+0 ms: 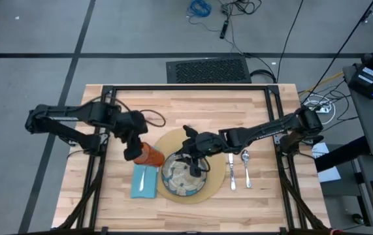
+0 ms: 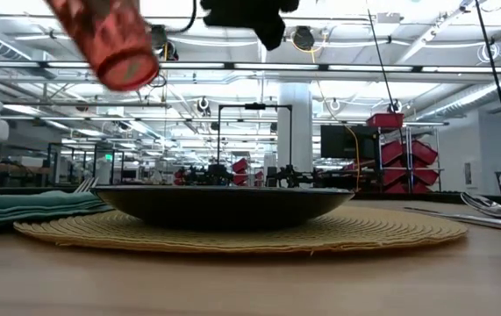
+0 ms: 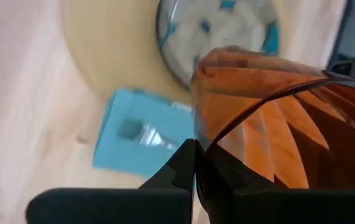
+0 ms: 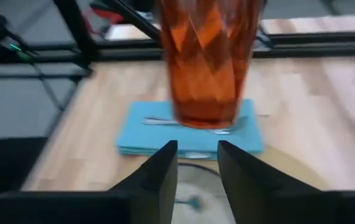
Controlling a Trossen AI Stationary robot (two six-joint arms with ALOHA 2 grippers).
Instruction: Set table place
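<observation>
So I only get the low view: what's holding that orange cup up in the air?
Observer: The left gripper, pinching the cup by its rim.
Visitor: And the dark thing at the top?
Observer: That's the right gripper, open and empty, above the plate.
Visitor: Is the plate plain inside?
Observer: No, it has a greenish and pale pattern.

Two dark gripper fingers (image 3: 194, 177) are pinched shut on the rim of a faceted translucent orange cup (image 3: 270, 118) that fills the near side. Beyond it lie a light-blue cloth napkin (image 3: 141, 134) with a silver utensil (image 3: 141, 135) on it — blurred — a round tan woven mat (image 3: 112, 46), and a greenish patterned plate (image 3: 217, 28).
</observation>
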